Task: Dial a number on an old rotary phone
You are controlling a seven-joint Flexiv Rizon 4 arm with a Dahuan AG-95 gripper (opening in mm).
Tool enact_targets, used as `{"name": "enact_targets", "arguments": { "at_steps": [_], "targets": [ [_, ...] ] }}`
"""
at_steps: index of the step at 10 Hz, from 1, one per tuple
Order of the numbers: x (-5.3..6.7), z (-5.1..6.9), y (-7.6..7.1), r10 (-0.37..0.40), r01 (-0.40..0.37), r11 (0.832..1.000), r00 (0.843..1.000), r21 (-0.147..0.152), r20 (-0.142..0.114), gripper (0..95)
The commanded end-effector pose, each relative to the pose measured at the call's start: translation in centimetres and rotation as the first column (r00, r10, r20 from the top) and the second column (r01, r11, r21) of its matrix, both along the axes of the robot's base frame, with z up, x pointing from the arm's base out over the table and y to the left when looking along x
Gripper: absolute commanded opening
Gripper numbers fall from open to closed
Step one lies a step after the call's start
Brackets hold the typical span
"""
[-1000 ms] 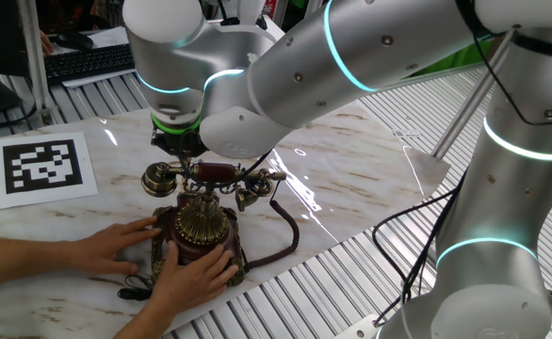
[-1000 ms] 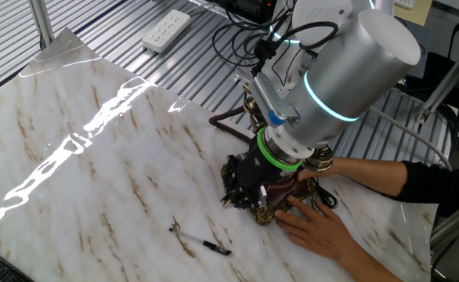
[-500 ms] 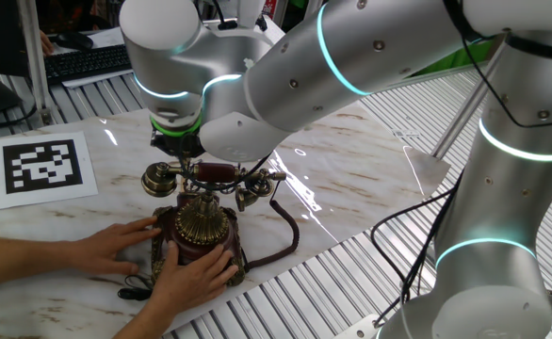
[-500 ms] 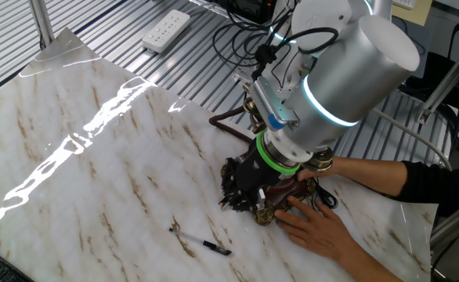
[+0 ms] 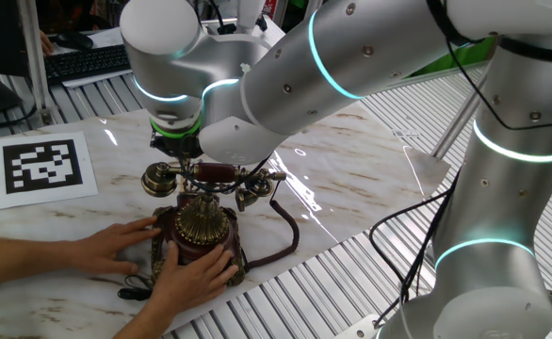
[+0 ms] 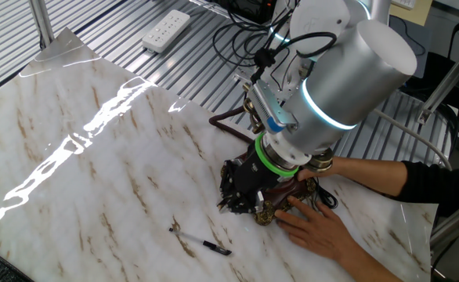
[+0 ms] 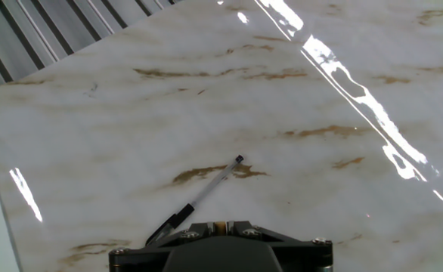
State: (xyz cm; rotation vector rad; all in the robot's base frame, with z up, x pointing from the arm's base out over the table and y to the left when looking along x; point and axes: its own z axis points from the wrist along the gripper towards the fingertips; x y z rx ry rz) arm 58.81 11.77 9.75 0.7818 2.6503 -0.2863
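Ornately, old rotary phone shows brass filigree trim.

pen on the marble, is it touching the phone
No, the pen lies alone on the marble table, apart from the old rotary phone.

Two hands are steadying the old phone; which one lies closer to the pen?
The hand spread at the phone's front corner; the pen lies just beyond it, while the other hand rests behind.
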Motion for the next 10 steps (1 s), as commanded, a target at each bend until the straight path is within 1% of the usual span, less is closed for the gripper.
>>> {"name": "enact_targets", "arguments": {
  "at_steps": [1, 3, 4, 6, 10],
  "targets": [
    [0.3, -0.2, 0.0, 0.003, -0.003, 1.0, 1.0, 0.003, 0.009, 0.0],
    [0.4, -0.4, -0.2, 0.011, -0.011, 1.0, 1.0, 0.002, 0.012, 0.0],
    [0.5, -0.5, -0.4, 0.015, -0.015, 1.0, 1.0, 0.007, 0.015, 0.0],
    [0.7, -0.8, -0.5, 0.019, -0.02, 1.0, 0.999, 0.003, 0.026, 0.0],
    [0.9, -1.2, -0.8, 0.03, -0.03, 1.0, 0.999, 0.005, 0.03, 0.0]
  ]
}}
